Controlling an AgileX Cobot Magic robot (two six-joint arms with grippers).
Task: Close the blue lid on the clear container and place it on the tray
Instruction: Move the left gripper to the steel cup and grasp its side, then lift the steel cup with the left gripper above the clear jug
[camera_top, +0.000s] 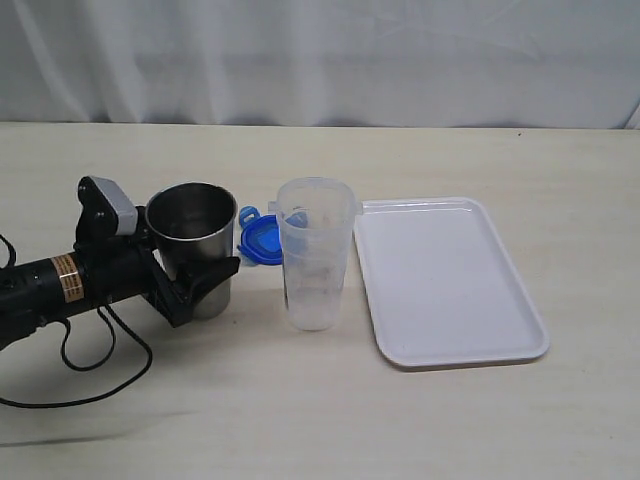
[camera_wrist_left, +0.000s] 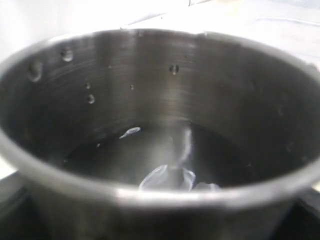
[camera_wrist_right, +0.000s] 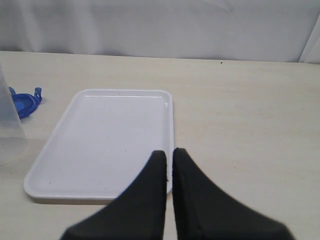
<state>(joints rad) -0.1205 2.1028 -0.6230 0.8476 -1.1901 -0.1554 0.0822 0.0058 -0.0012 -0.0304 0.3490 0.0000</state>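
Observation:
The clear container (camera_top: 314, 255) stands upright and uncovered on the table, just left of the white tray (camera_top: 445, 290). The blue lid (camera_top: 261, 240) lies flat on the table behind it, between it and the steel cup (camera_top: 192, 232). My left gripper (camera_top: 200, 275) reaches in from the left and is shut on the cup's lower wall; the left wrist view is filled by the cup (camera_wrist_left: 165, 100). My right gripper (camera_wrist_right: 169, 152) is shut on nothing, held up on the near side of the tray (camera_wrist_right: 105, 135) and pointing toward it. That view also shows the lid (camera_wrist_right: 25, 102) and a sliver of the container (camera_wrist_right: 9, 130).
The steel cup holds a little liquid and droplets cling to its inner wall. A black cable (camera_top: 100, 355) loops on the table below the left arm. A white curtain (camera_top: 320, 60) backs the table.

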